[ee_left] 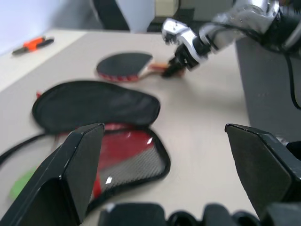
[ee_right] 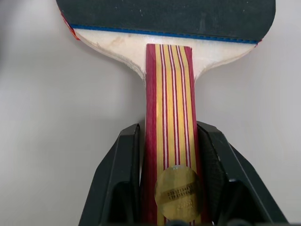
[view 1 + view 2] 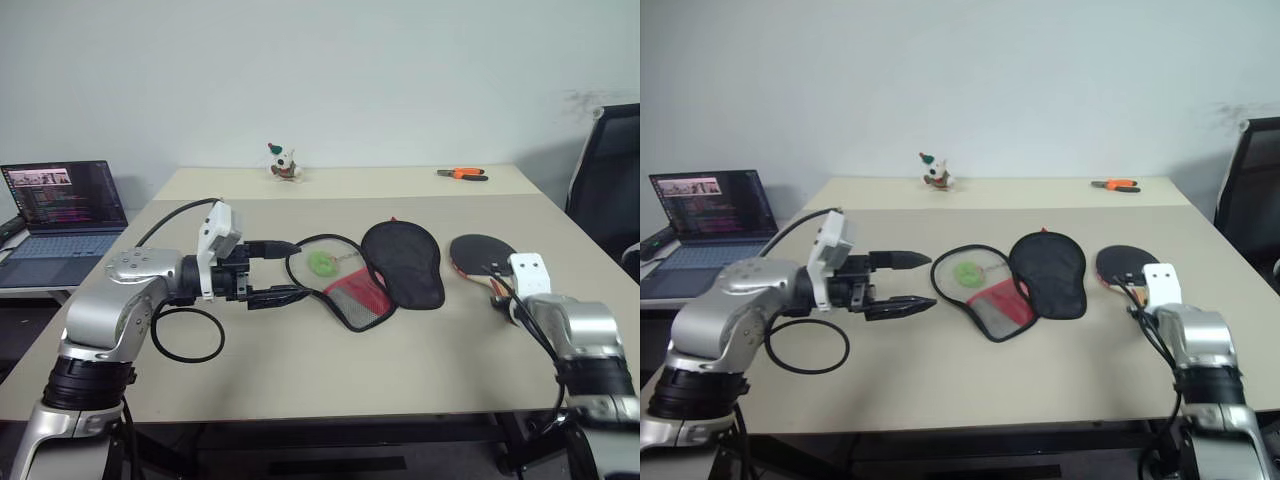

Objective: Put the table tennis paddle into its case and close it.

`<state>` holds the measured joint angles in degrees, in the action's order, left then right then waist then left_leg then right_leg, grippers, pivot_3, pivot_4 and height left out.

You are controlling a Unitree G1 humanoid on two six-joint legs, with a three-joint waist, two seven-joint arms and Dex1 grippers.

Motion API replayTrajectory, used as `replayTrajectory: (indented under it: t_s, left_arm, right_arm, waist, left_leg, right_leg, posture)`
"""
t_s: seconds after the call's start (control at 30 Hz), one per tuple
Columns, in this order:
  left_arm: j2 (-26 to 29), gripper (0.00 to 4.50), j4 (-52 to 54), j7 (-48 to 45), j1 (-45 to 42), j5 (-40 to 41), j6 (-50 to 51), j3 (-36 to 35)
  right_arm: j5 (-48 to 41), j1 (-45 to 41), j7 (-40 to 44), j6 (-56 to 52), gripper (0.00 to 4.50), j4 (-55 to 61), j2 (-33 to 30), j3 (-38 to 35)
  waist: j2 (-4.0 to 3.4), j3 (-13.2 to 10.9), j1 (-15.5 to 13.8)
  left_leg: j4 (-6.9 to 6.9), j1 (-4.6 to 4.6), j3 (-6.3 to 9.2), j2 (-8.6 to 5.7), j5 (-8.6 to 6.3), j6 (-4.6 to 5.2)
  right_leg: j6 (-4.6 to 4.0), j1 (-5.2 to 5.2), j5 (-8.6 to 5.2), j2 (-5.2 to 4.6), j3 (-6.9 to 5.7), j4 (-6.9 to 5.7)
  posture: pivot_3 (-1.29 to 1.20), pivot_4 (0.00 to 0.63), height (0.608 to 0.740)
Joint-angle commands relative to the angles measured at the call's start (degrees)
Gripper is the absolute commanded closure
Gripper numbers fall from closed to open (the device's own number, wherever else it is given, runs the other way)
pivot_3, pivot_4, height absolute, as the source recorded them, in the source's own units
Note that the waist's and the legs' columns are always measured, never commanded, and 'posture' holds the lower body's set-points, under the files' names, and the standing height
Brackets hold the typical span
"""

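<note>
Both arms wear rounded silver shells over ribbed black joints. Each wrist carries a white block, with black cables looping beside. The left gripper (image 3: 902,283) and right gripper (image 2: 169,179) have tapered matte black fingers.

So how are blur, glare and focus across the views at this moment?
Left wrist view: the near case is soft, the left gripper fingers crisp, small glare spots on the red panel; the table tennis paddle beyond is blurred too. Right wrist view: sharp, the handle between the right gripper fingers, its gold sticker legibly edged. Both eye views: even light, soft shadows on the table, no glare.
</note>
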<state>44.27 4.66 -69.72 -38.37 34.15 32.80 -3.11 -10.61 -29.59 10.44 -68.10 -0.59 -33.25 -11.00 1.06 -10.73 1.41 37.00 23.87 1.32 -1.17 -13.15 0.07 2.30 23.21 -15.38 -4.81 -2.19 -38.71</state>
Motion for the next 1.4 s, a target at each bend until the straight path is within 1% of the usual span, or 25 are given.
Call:
replayTrajectory:
  t_s: [0.03,0.13,0.23,0.27,0.37,0.53,0.63,0.83,0.87,0.9,0.93,1.03,1.17,1.4]
  left_arm:
    - [0.2,0.0,0.7,-1.1,-2.1,1.6,0.4,-0.7]
    - [-0.1,0.0,-0.1,-1.5,-2.4,1.2,0.0,-0.2]
    - [-0.4,0.0,-0.9,-1.9,-2.6,0.6,-0.7,0.4]
    - [-0.4,0.0,-1.1,-2.1,-2.6,0.4,-0.9,0.5]
    - [-0.2,0.0,-1.2,-2.4,-2.4,0.0,-1.2,0.5]
    - [0.5,0.0,-0.6,-2.8,-1.5,0.0,-1.1,-0.1]
    - [0.8,0.0,-0.4,-2.4,-1.1,-0.1,-1.0,-0.5]
    - [2.0,0.0,0.4,-1.8,0.2,0.0,-1.0,-1.2]
    - [2.1,0.0,0.5,-1.7,0.3,0.1,-1.0,-1.2]
    - [2.5,0.0,0.7,-1.6,0.7,0.0,-1.0,-1.5]
    - [2.7,0.0,0.8,-1.4,1.0,0.0,-1.0,-1.6]
    - [3.7,0.0,2.1,-0.6,2.7,0.5,-0.5,-2.9]
    - [4.8,0.0,4.2,-0.1,5.3,1.6,0.1,-4.5]
    - [6.0,0.0,6.2,2.3,9.8,2.4,1.0,-7.8]
  right_arm:
    - [-2.0,7.5,2.3,-9.6,3.15,10.4,-2.6,-2.1]
    - [-2.2,8.6,2.4,-11.3,3.16,12.0,-2.9,-2.7]
    - [-2.7,8.0,2.8,-11.9,3.16,12.1,-2.1,-2.6]
    - [-2.7,7.4,2.9,-11.8,2.42,11.8,-2.0,-2.3]
    - [-2.2,5.0,2.8,-10.2,1.62,9.8,-1.6,-1.7]
    - [-2.0,-1.0,2.7,-5.8,1.62,3.3,0.2,-1.6]
    - [-1.6,-3.9,2.9,-2.7,1.62,-2.1,0.6,-1.2]
    - [-0.6,-5.6,3.8,0.3,1.62,-7.9,-0.1,0.9]
    - [-0.5,-5.7,3.8,0.4,2.0,-8.2,-0.2,0.9]
    - [-0.2,-5.6,3.7,0.6,2.19,-8.6,-0.2,1.1]
    - [-0.1,-5.5,3.6,0.8,2.58,-8.9,-0.2,1.2]
    - [-0.3,-5.5,2.5,0.5,3.39,-8.7,0.8,0.3]
    - [-0.9,-7.4,1.4,2.0,3.41,-7.4,2.2,-1.2]
    - [-2.5,-16.9,-1.6,1.2,3.41,-5.5,4.5,-4.5]
  waist:
    - [0.03,0.0,-0.4]
    - [0.08,0.0,-0.4]
    - [0.09,0.1,-0.4]
    - [0.09,0.1,-0.4]
    - [0.12,0.1,-0.3]
    - [0.17,0.1,0.9]
    - [0.17,0.1,0.9]
    - [0.22,0.1,0.8]
    - [0.23,0.1,0.8]
    - [0.23,0.1,0.8]
    - [0.24,0.1,0.8]
    - [0.27,0.1,0.7]
    - [0.37,0.2,0.7]
    - [0.14,0.0,0.8]
  left_leg:
    - [0.01,0.0,0.03,-0.01,0.0,0.0]
    - [0.06,-0.08,-0.05,-0.02,0.0,0.0]
    - [0.08,-0.13,-0.04,-0.02,0.01,0.01]
    - [0.07,-0.13,-0.03,-0.02,0.01,0.02]
    - [0.07,-0.12,-0.06,-0.02,0.02,0.02]
    - [0.06,-0.23,-0.19,0.0,0.02,0.02]
    - [0.05,-0.29,-0.21,0.01,0.02,0.03]
    - [0.06,-0.27,-0.28,0.01,0.02,0.04]
    - [0.07,-0.27,-0.28,0.02,0.02,0.04]
    - [0.07,-0.28,-0.28,0.02,0.02,0.04]
    - [0.08,-0.3,-0.28,0.02,0.03,0.04]
    - [0.08,-0.36,-0.28,0.02,0.04,0.05]
    - [0.08,-0.39,-0.29,0.02,0.04,0.06]
    - [0.0,-0.35,-0.37,0.01,0.04,0.06]
  right_leg:
    - [0.03,-0.04,-0.02,0.0,-0.02,0.02]
    - [0.04,-0.08,-0.02,0.0,-0.05,-0.03]
    - [0.04,-0.1,-0.02,0.0,-0.05,-0.11]
    - [0.04,-0.1,-0.02,0.01,-0.06,-0.12]
    - [0.04,-0.09,-0.02,0.01,-0.03,-0.11]
    - [0.03,-0.08,-0.01,0.02,0.09,-0.16]
    - [0.02,-0.08,-0.01,0.04,0.13,-0.2]
    - [0.04,-0.08,0.01,0.04,0.18,-0.16]
    - [0.04,-0.08,0.01,0.04,0.17,-0.17]
    - [0.04,-0.08,0.01,0.04,0.18,-0.18]
    - [0.04,-0.09,0.01,0.04,0.17,-0.2]
    - [0.04,-0.16,0.01,0.03,0.18,-0.2]
    - [0.05,-0.18,0.02,0.03,0.19,-0.19]
    - [0.04,-0.01,0.01,0.03,0.29,-0.23]
  posture:
    - [0.0,0.15,0.74]
    - [0.0,0.15,0.74]
    - [0.0,0.15,0.74]
    - [0.0,0.15,0.74]
    - [0.0,0.15,0.74]
    - [0.0,0.15,0.74]
    - [0.0,0.15,0.74]
    - [0.0,0.15,0.74]
    - [0.0,0.15,0.74]
    - [0.0,0.15,0.74]
    - [0.0,0.15,0.74]
    - [0.0,0.15,0.74]
    - [0.0,0.15,0.74]
    - [0.0,0.15,0.74]
